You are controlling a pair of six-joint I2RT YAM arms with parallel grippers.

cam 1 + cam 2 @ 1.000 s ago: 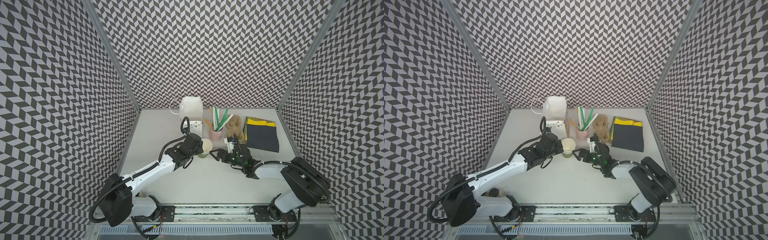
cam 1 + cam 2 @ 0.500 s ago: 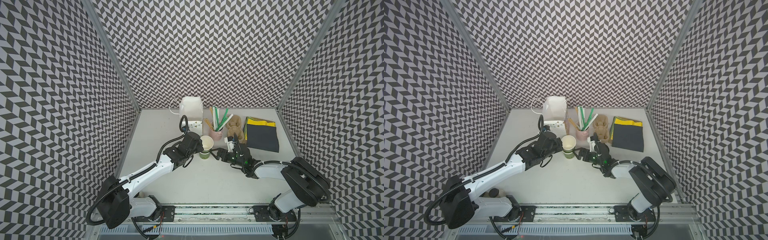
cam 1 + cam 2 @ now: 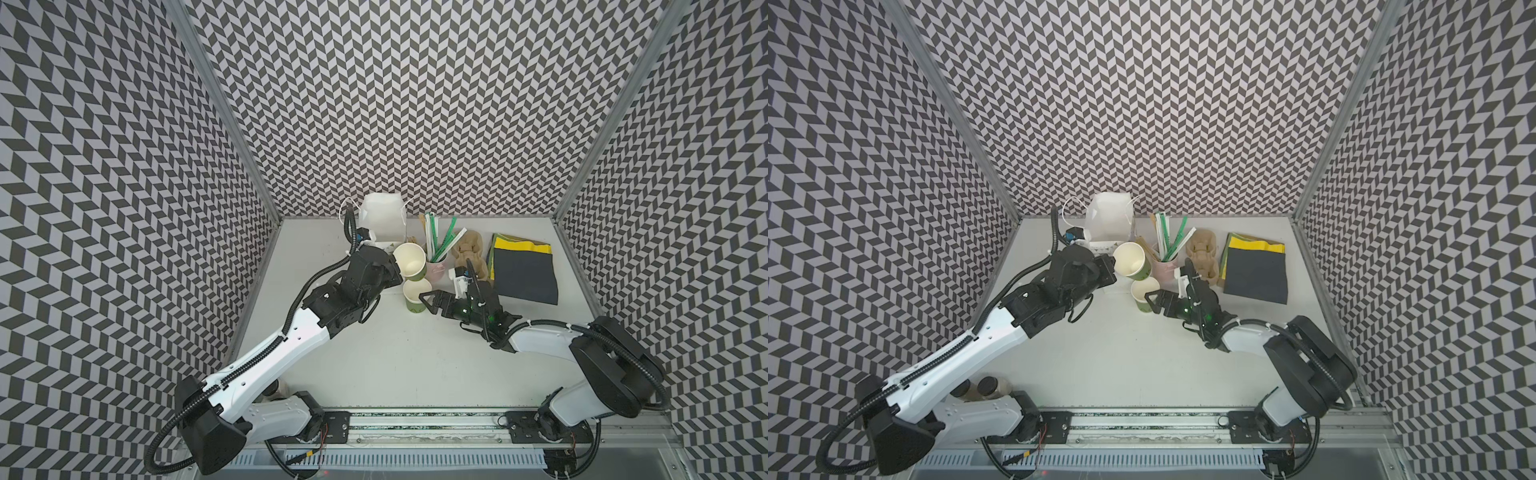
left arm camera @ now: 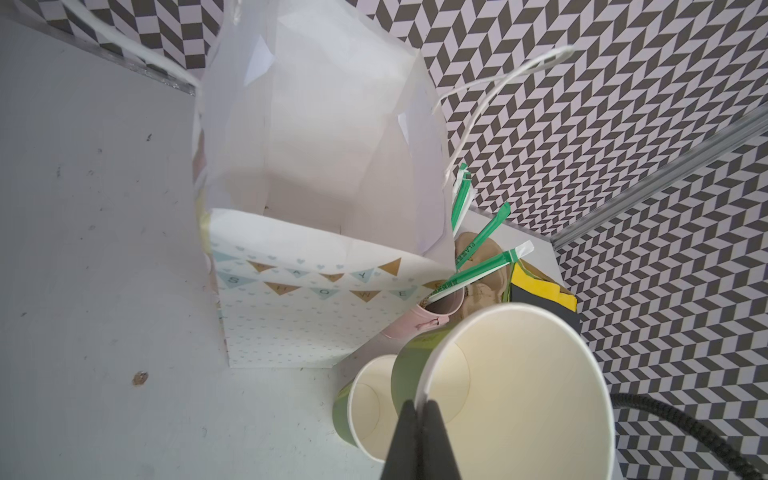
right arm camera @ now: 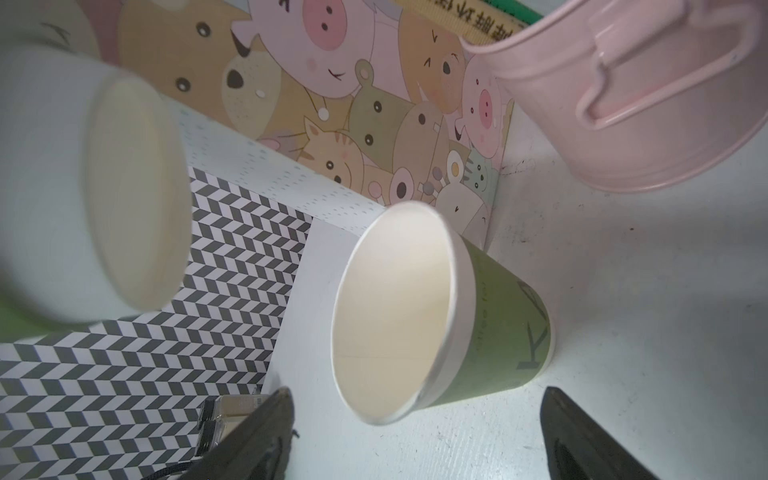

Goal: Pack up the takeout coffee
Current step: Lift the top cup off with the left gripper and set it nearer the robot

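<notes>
In both top views the left jaws [image 3: 395, 270] are clamped on the rim of a green cup [image 3: 411, 262], holding it tilted and clear of the tabletop [image 3: 374, 353], its cream inside facing up. A second green cup [image 3: 415, 293] stands upright on the tabletop just beyond the tips of the right jaws [image 3: 426, 301], which stand wide with nothing between them. Neither cup wears a lid (so which one is the takeout coffee cannot be told). Past the held cup stand a white paper bag [image 3: 384, 222] and a pink cup of straws [image 3: 436, 266]; a brown cardboard carrier [image 3: 469, 253] and a stack of dark and yellow napkins [image 3: 523, 270] lie behind the right jaws.

From the left wrist, the left jaws [image 4: 419, 419] are pinched tight on the held cup's rim [image 4: 519, 395], one finger outside the wall and one inside. The standing cup [image 4: 365, 407] sits lower, just beside the tips, and the open bag [image 4: 316, 174] lies straight ahead.

From the right wrist, the right jaws [image 5: 415, 428] spread wide, and the standing cup [image 5: 436, 316] sits just ahead of the gap, touching neither finger. The held cup [image 5: 104, 187] hangs blurred nearer, apart from it, with the pink cup [image 5: 644, 104] on the opposite side.
</notes>
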